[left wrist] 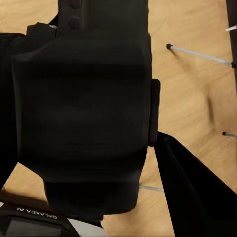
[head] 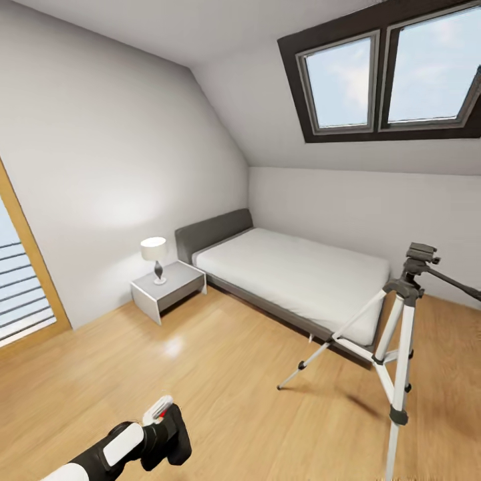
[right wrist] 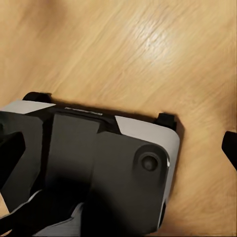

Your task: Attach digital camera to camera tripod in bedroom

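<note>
The camera tripod (head: 403,314) stands on the wood floor at the right of the bedroom, by the foot of the bed, with its dark head (head: 421,254) bare and its pan handle (head: 459,283) pointing right. Low at the left of the head view, my left gripper (head: 168,435) is shut on the black digital camera (head: 175,441). In the left wrist view the camera's body (left wrist: 84,108) sits between the fingers (left wrist: 197,197), and two tripod legs (left wrist: 200,54) show beyond it. My right gripper (right wrist: 118,148) hangs open over the floor, above the robot's base (right wrist: 98,163).
A grey bed (head: 294,274) with a white mattress lies against the back wall. A grey nightstand (head: 167,288) with a lamp (head: 155,257) stands left of it. A tall wood-framed window (head: 20,294) is at the left, a skylight (head: 387,73) above. Wood floor (head: 220,374) stretches between me and the tripod.
</note>
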Robot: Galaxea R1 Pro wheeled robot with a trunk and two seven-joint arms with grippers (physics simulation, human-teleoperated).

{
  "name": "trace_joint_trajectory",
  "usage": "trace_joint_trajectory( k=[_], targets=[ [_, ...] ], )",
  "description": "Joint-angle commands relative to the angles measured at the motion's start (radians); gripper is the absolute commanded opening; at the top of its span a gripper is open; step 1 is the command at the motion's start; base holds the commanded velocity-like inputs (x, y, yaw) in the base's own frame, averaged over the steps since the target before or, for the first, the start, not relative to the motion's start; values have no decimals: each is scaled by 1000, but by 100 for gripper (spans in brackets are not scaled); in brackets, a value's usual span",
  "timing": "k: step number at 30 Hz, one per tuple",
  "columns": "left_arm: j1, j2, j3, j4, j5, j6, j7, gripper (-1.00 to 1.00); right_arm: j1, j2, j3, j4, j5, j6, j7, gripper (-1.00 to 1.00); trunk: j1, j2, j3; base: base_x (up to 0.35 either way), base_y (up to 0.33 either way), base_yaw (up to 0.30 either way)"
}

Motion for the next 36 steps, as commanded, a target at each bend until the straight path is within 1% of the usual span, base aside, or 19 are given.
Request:
trace_joint_trajectory(
  k=[1,2,6,7,11,12,13,14,15,18,19,21,23,26,36],
  targets=[
    [3,0,-5,19,10,-3,5,-100,6,-1,-3,1,8,0,2,100,0,-1,0,0,0,-252],
    [7,-1,-5,71,9,-8,2,-100,18,-2,-4,2,7,0,0,100,0,-1,0,0,0,-252],
    [12,-4,-5,199,8,-15,-5,-100,30,-6,-6,2,6,1,-10,100,0,-1,0,0,0,-252],
    [14,-10,-5,259,7,-16,-7,-100,33,-14,-6,2,5,1,-20,100,0,-1,0,0,0,-252],
    [27,-26,-5,333,6,-19,-10,-100,46,-26,-7,2,4,-1,-48,100,0,-1,0,0,0,-252],
    [47,-33,-5,351,3,-21,-11,-100,60,-29,-8,2,3,-2,-66,100,0,-1,0,0,0,-252],
    [117,-52,-5,371,-21,-49,-12,-100,113,-34,-10,2,-6,-12,-116,100,0,-1,0,0,0,-252],
    [129,-56,-5,373,-29,-61,-12,-100,125,-35,-10,2,-9,-18,-126,100,0,-1,0,0,0,-252],
    [151,-65,-5,376,-45,-89,-12,-100,150,-36,-10,2,-17,-40,-144,100,0,-1,0,0,0,-252],
    [177,-76,-5,379,-69,-131,-12,-100,182,-37,-10,2,-33,-86,-170,100,0,-1,0,0,0,-252],
    [190,-82,-4,380,-80,-152,-12,-100,195,-38,-11,2,-44,-115,-186,100,0,-1,1,0,0,-252],
    [201,-88,-4,381,-87,-167,-12,-100,204,-38,-11,2,-53,-138,-200,100,0,-1,1,0,0,-252],
    [214,-95,-4,382,-92,-184,-11,-100,212,-38,-11,2,-60,-160,-216,100,0,-1,2,0,0,-251],
    [223,-99,-3,383,-93,-191,-11,-100,217,-39,-11,2,-64,-172,-228,100,0,-1,4,0,0,-250],
    [231,-103,1,383,-90,-202,-11,-100,221,-36,-11,2,-68,-185,-242,100,0,-1,12,0,0,-249]
  ],
)
